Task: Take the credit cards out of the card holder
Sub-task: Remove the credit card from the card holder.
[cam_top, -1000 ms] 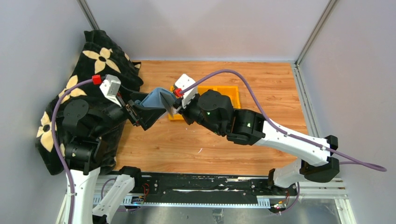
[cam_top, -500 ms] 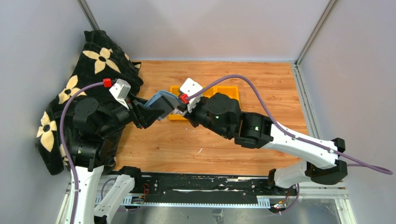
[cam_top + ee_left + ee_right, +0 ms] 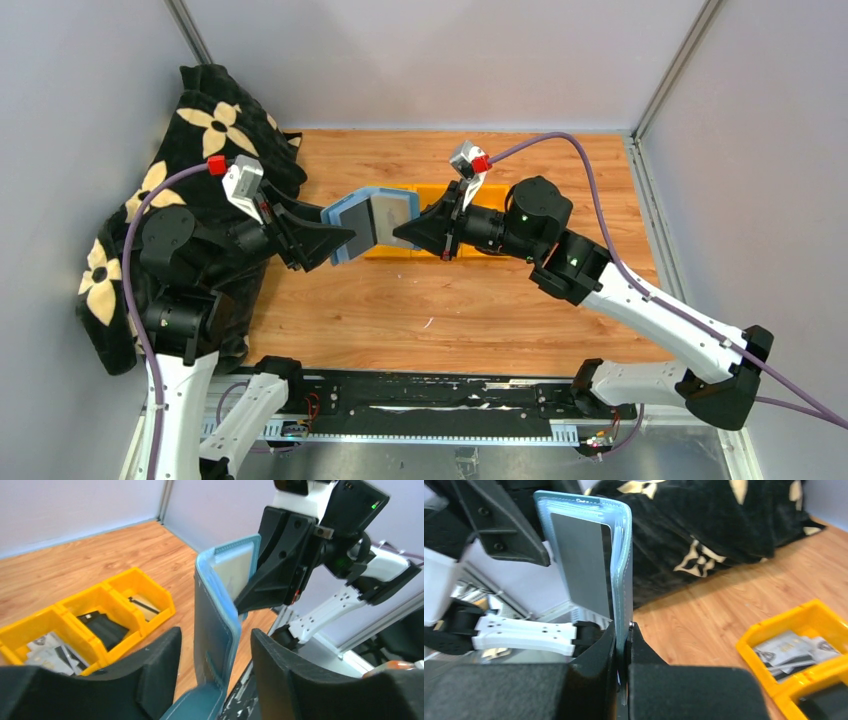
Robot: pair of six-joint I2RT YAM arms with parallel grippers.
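The teal card holder (image 3: 352,225) hangs in the air above the table's middle, folded open, between my two grippers. My right gripper (image 3: 408,230) is shut on the edge of its pale-blue inner flap (image 3: 621,580). A silvery-grey credit card (image 3: 579,565) sits in the flap's clear pocket and also shows in the left wrist view (image 3: 232,572). My left gripper (image 3: 335,243) straddles the holder's teal outer side (image 3: 217,630). Its fingers (image 3: 150,670) stand apart, with a gap on each side of the holder.
A row of yellow bins (image 3: 492,197) lies on the wood floor behind the holder. It holds papers and a dark item (image 3: 102,627). A black blanket with cream flowers (image 3: 215,120) covers the left side. Grey walls close the back and sides.
My right gripper has swung out to the holder's right side and pulled its flap open. The holder has unfolded and the grey card now faces up. My left arm has shifted slightly.
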